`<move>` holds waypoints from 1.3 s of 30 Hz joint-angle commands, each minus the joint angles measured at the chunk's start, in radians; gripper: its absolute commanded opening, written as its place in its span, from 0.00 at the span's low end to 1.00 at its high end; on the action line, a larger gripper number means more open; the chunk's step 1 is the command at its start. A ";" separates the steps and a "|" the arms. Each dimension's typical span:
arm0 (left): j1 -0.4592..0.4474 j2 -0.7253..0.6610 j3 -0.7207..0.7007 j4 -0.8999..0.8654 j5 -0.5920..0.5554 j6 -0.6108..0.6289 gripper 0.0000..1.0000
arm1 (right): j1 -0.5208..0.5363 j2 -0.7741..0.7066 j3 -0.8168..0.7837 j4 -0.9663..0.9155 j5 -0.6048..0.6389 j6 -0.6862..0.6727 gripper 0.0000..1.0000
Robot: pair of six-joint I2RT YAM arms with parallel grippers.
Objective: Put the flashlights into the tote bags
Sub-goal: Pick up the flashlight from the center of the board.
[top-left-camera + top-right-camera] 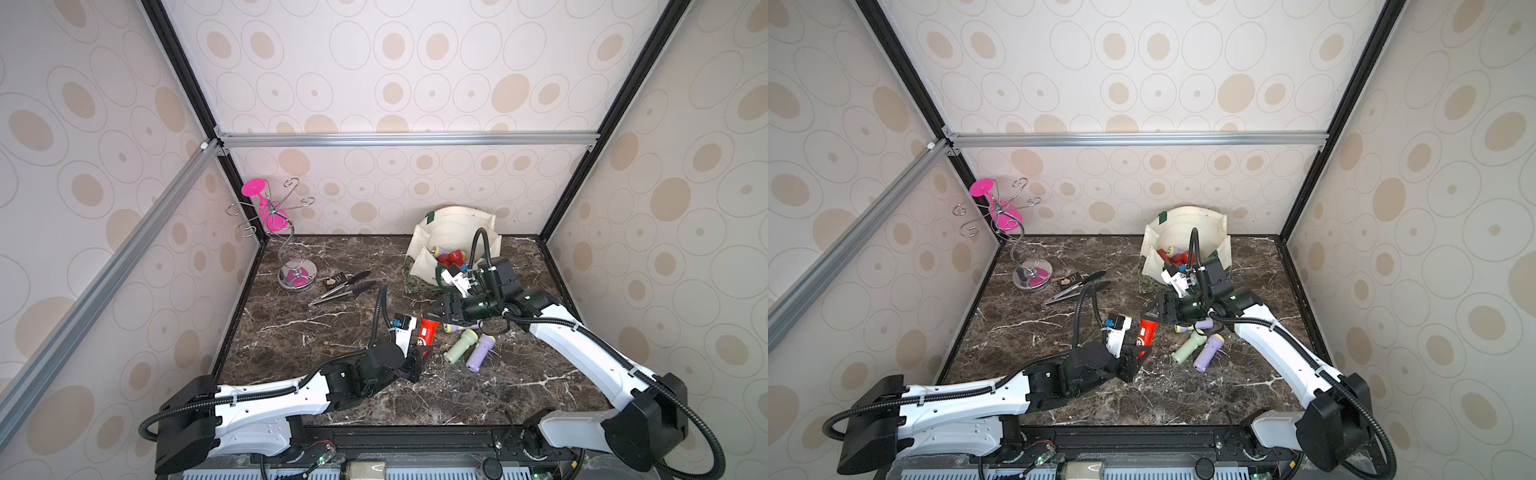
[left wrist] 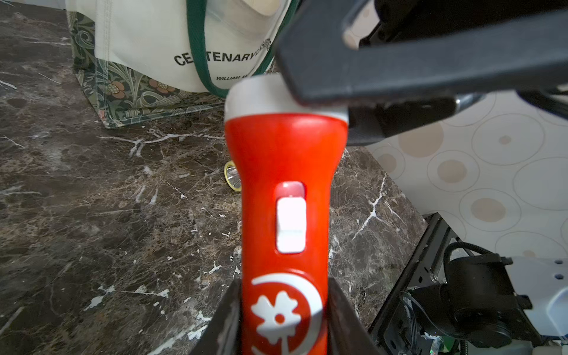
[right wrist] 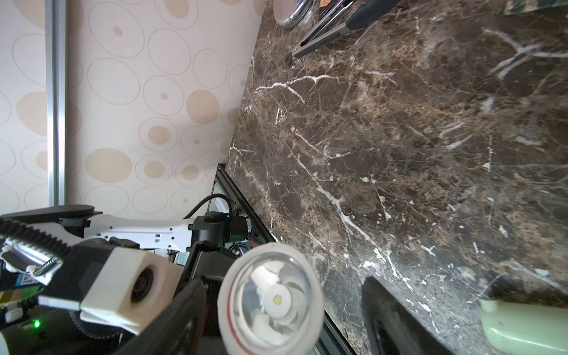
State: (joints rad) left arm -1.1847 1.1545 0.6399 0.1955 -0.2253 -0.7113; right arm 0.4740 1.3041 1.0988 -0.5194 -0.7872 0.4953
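Note:
A red flashlight point(image 1: 428, 330) point(image 1: 1147, 330) point(image 2: 285, 172) hangs above the marble table, and my left gripper point(image 1: 420, 351) point(image 1: 1136, 353) point(image 2: 284, 289) is shut on its tail. My right gripper point(image 1: 434, 318) point(image 1: 1152, 311) point(image 3: 282, 285) stands open around its white head point(image 3: 270, 298); one jaw is close to the head and a gap shows at the other. The cream tote bag point(image 1: 453, 224) point(image 1: 1183, 224) point(image 2: 147, 46) stands at the back right with red and lilac flashlights point(image 1: 451, 257) inside. Pale green point(image 1: 459, 347) point(image 3: 522, 325) and lilac point(image 1: 480, 353) flashlights lie on the table under my right arm.
Black-handled tongs point(image 1: 345, 289) point(image 3: 332, 33) lie left of the bag beside a small dark packet point(image 1: 336, 279). A wire rack point(image 1: 297, 276) with a pink glass point(image 1: 270, 208) stands in the back left corner. Walls close three sides.

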 commanded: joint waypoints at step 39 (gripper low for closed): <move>0.022 -0.010 0.010 0.045 -0.032 -0.013 1.00 | -0.026 0.103 0.309 -0.185 0.201 -0.171 0.00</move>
State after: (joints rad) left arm -1.1671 1.1545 0.6399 0.2310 -0.2386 -0.7181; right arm 0.4717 1.3819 1.3415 -0.6857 -0.6392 0.3508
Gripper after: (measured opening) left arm 0.993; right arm 0.488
